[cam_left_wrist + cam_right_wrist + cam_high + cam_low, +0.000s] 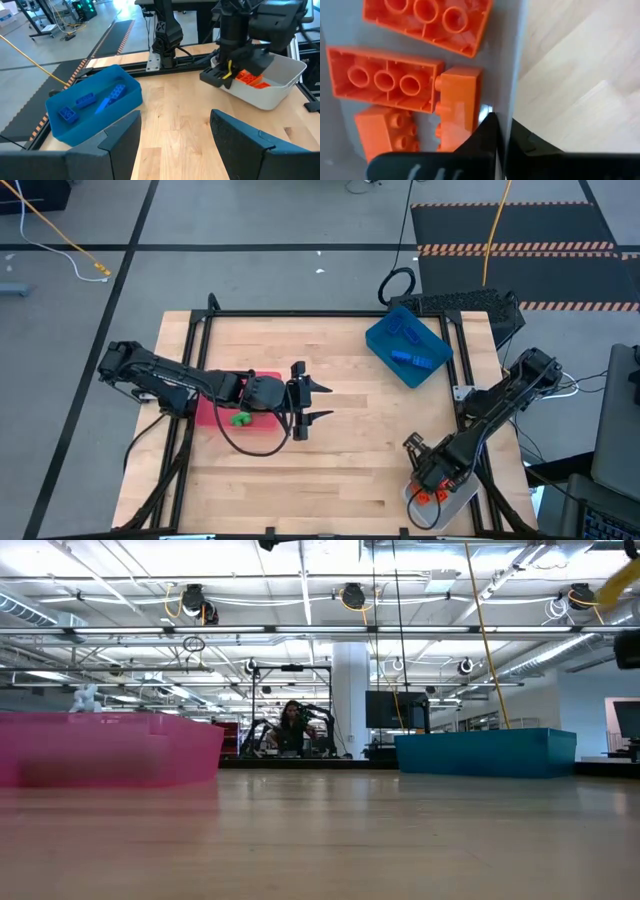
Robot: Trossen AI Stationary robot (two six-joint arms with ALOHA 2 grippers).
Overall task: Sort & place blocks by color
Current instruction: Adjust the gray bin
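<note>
Your right gripper [432, 480] sits at the bench's five o'clock corner, lowered into the clear-grey tray [452, 505], fingers pinched nearly together and gripping the tray's wall, beside the orange blocks [400, 82]. Your left gripper [312, 406] hovers spread wide and empty near centre, past the red tray [262, 378] holding green blocks [241, 418]. Blue blocks [92, 102] lie in the blue tray [380, 340] at one o'clock.

Orange blocks [390, 85] heaped in clear-grey tray, near right, some studs-down; blue blocks [85, 102] in blue tray, far right; green blocks [241, 418] in red tray, left
</note>
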